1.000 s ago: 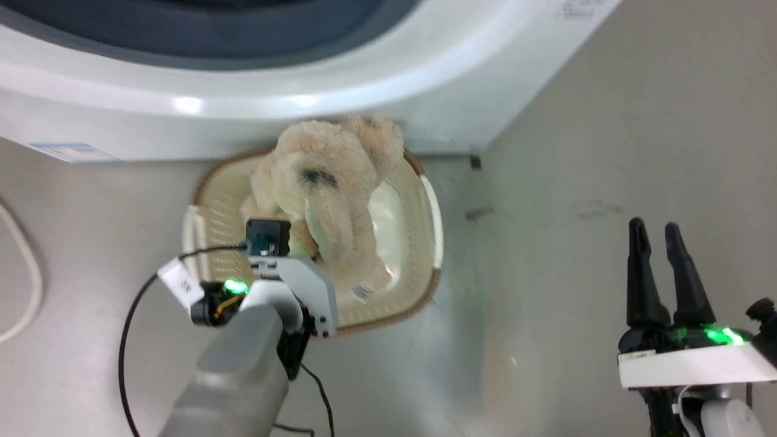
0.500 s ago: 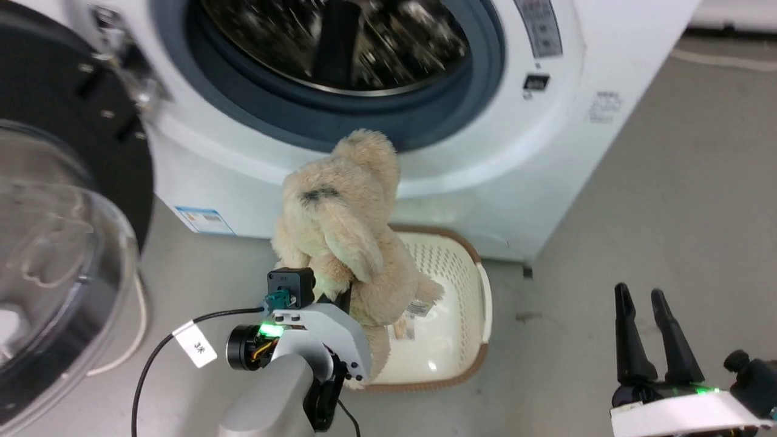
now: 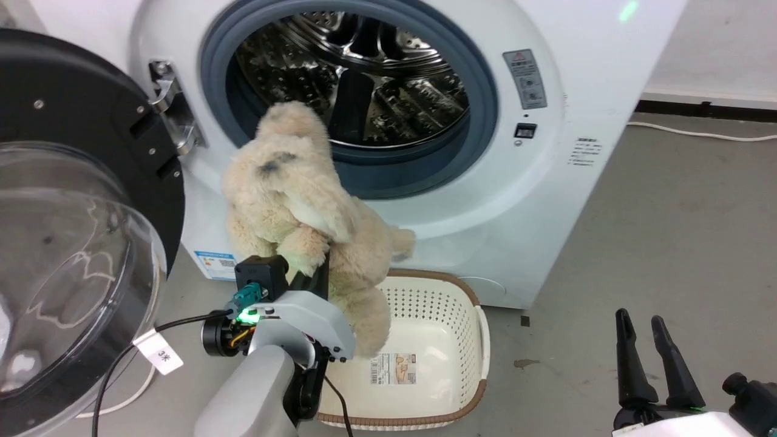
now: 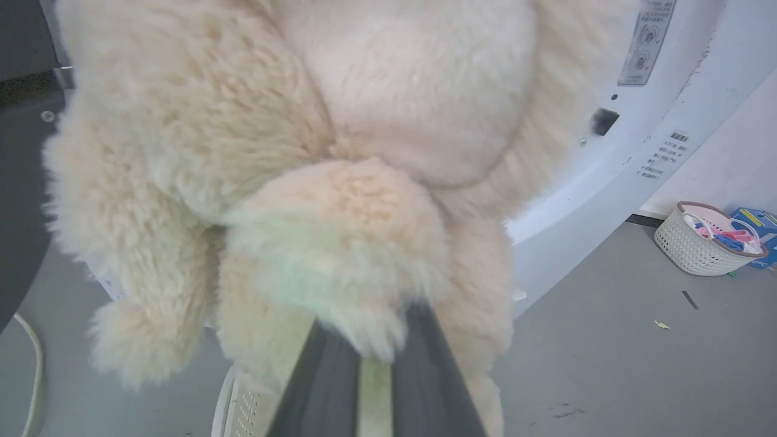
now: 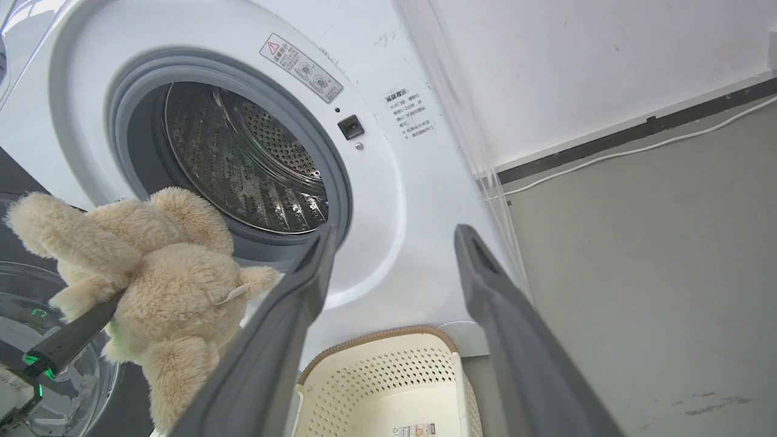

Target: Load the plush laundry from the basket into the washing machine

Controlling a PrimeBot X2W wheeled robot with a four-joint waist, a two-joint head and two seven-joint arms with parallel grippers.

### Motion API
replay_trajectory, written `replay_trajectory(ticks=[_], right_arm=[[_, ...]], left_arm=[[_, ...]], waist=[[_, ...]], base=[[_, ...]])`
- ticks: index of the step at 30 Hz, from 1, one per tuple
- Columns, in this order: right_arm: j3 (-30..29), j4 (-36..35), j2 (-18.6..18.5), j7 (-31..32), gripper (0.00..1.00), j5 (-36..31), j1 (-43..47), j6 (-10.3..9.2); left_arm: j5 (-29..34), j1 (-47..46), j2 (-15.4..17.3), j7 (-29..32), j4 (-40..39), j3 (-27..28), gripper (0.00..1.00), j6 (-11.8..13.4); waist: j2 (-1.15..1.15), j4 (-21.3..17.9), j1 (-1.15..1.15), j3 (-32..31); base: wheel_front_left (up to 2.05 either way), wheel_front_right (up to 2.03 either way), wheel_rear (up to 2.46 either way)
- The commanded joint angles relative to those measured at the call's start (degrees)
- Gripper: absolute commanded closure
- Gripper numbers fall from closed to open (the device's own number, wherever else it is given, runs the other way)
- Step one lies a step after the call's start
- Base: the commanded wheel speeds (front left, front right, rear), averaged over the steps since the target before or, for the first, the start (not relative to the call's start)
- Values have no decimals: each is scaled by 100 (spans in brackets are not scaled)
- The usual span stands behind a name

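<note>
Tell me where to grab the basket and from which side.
Grip the right rim of the basket from above, fingers straddling it. It stands upright, so that thin wall is exposed; the left gripper and plush toy crowd its left.

Light: bright, even, soft shadows. Glare: washing machine drum, door bubble. Green cast on plush laundry. Right tool soft-focus; wrist-view edges bowed.

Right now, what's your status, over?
Left end effector shut on fluffy cream-beige plush toy, raised before open drum of white front-loading washing machine. Right end effector open, idle. Nothing blocking the opening.
</note>
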Motion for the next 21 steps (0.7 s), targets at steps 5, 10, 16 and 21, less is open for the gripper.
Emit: replay_trajectory(ticks=[5, 10, 16, 21], right_arm=[[-24, -6, -4, -24, 0, 38, 76, 5], [-35, -44, -4, -24, 0, 48, -7, 5], [-29, -84, -4, -24, 0, 65, -114, 5], [-17, -109, -4, -24, 0, 83, -211, 5]], left_arm=[[108, -231, 151, 18, -208, 5, 100, 43], [195, -628, 282, 138, -227, -9, 100, 42], [266, -1183, 447, 193, -150, 67, 100, 71], [336, -1659, 579, 238, -45, 102, 100, 64]], waist=[[0, -158, 1, 21], [0, -308, 1, 207], [0, -482, 1, 512], [0, -599, 1, 746]], base=[[0, 0, 0], [0, 0, 0], [0, 0, 0], [0, 0, 0]])
